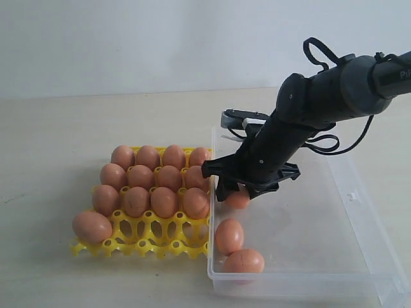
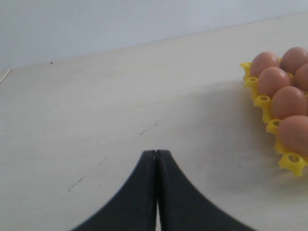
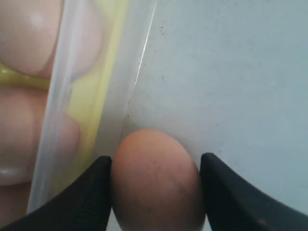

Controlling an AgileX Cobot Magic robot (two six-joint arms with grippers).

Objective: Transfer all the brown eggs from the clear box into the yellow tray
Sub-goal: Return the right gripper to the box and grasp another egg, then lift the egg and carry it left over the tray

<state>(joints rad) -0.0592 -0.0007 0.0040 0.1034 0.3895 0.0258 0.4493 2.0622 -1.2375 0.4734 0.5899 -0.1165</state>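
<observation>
The yellow tray holds several brown eggs in its back three rows, plus one egg at its front left corner. The clear box stands right of it. Inside the box, near the wall facing the tray, my right gripper is closing on a brown egg, low over the floor. Up close, that egg fills the gap of the gripper, a finger at each side. Two more eggs lie at the box's front left corner. My left gripper is shut and empty over bare table.
The box's transparent wall runs just beside the egg between the right gripper's fingers, with the tray's eggs blurred behind it. The tray's edge and some of its eggs show in the left wrist view. The left arm is outside the exterior view.
</observation>
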